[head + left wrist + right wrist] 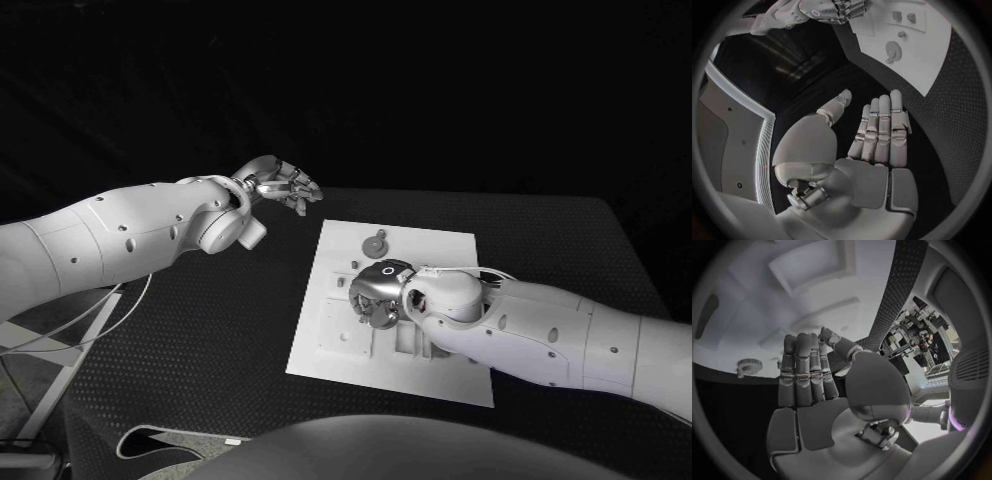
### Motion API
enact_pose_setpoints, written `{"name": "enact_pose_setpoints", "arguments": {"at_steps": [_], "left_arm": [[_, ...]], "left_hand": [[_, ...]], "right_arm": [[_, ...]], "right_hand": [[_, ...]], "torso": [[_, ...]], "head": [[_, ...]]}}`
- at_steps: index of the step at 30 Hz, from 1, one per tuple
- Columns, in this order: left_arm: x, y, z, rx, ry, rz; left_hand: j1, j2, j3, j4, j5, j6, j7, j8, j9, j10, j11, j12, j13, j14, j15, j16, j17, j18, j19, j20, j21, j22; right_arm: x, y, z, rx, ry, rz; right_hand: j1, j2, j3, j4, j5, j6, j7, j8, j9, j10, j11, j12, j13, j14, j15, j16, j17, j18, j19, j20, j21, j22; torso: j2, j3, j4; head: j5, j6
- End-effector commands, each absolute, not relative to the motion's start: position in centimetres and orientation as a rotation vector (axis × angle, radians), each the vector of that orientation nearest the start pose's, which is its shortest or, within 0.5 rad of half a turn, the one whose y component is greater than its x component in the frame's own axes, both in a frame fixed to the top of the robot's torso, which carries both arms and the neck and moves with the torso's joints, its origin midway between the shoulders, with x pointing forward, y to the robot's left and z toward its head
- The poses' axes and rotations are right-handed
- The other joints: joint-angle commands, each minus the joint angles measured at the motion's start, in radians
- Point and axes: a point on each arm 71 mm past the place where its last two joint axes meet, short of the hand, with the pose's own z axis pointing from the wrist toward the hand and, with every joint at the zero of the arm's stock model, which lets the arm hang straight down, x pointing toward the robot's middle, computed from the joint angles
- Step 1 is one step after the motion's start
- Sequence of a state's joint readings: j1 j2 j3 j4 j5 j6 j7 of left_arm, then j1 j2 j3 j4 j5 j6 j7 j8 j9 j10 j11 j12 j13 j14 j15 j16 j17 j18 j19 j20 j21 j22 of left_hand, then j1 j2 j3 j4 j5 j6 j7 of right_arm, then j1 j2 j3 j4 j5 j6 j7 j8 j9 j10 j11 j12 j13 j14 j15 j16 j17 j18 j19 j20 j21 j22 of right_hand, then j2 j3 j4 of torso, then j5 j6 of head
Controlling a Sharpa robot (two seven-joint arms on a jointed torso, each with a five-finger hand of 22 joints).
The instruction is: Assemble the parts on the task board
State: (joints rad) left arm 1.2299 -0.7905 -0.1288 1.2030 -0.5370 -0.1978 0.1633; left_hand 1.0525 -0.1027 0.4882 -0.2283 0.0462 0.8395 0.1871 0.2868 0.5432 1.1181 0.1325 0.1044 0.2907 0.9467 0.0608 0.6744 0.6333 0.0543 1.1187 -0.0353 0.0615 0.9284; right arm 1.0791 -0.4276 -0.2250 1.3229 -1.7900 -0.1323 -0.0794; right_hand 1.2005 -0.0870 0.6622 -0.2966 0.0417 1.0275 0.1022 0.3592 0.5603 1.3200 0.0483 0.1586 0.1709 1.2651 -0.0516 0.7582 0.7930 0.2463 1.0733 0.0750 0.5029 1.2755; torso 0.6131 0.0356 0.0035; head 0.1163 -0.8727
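I saw left hand (277,184) part open, holding nothing, beyond task board (433,245) | right hand (379,293) over board's middle, fingers curled together, holding nothing

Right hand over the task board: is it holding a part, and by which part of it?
Nothing is held: the right hand hovers over the task board, fingers curled and bare.

no readable text, no labels, no brand names, no numbers or signs anywhere, nothing legible on the task board (433,250), nothing on the arms, nothing on the dark surface (202,340)
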Motion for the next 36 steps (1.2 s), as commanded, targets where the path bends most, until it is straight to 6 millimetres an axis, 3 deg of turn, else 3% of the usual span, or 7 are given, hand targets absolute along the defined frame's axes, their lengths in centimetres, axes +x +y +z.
{"name": "enact_pose_setpoints", "arguments": {"at_steps": [1,36], "left_arm": [[53.14,27.38,-21.99,-0.686,1.759,-1.025],[53.12,27.38,-22.04,-0.689,1.766,-1.027]], "left_hand": [[-0.004,0.0,0.001,0.007,0.004,-0.007,-0.001,0.004,-0.002,-0.008,0.002,0.004,-0.001,0.006,0.001,-0.005,0.002,0.016,0.009,-0.001,0.007,-0.002],[-0.003,-0.001,0.0,0.008,0.004,-0.007,0.0,0.004,-0.002,-0.01,0.003,0.005,-0.002,0.006,0.001,-0.008,0.005,0.015,0.009,-0.001,0.007,-0.004]], "right_arm": [[42.56,-3.85,-31.3,-0.808,1.835,0.675],[42.67,-3.92,-31.54,-0.827,1.854,0.658]], "right_hand": [[0.002,0.008,0.003,0.002,0.007,0.007,0.001,0.003,0.002,0.002,0.003,-0.005,0.001,0.002,-0.006,0.003,0.001,0.016,0.006,-0.001,-0.002,0.001],[0.001,0.008,0.003,0.002,0.007,0.007,0.002,0.003,0.004,0.003,0.003,-0.007,0.004,0.002,-0.006,0.003,0.002,0.016,0.007,-0.001,-0.003,0.002]], "torso": [[0.0,0.0005,0.0002],[0.0,-0.0005,-0.0007]], "head": [[0.001,0.0],[0.002,0.0]]}}
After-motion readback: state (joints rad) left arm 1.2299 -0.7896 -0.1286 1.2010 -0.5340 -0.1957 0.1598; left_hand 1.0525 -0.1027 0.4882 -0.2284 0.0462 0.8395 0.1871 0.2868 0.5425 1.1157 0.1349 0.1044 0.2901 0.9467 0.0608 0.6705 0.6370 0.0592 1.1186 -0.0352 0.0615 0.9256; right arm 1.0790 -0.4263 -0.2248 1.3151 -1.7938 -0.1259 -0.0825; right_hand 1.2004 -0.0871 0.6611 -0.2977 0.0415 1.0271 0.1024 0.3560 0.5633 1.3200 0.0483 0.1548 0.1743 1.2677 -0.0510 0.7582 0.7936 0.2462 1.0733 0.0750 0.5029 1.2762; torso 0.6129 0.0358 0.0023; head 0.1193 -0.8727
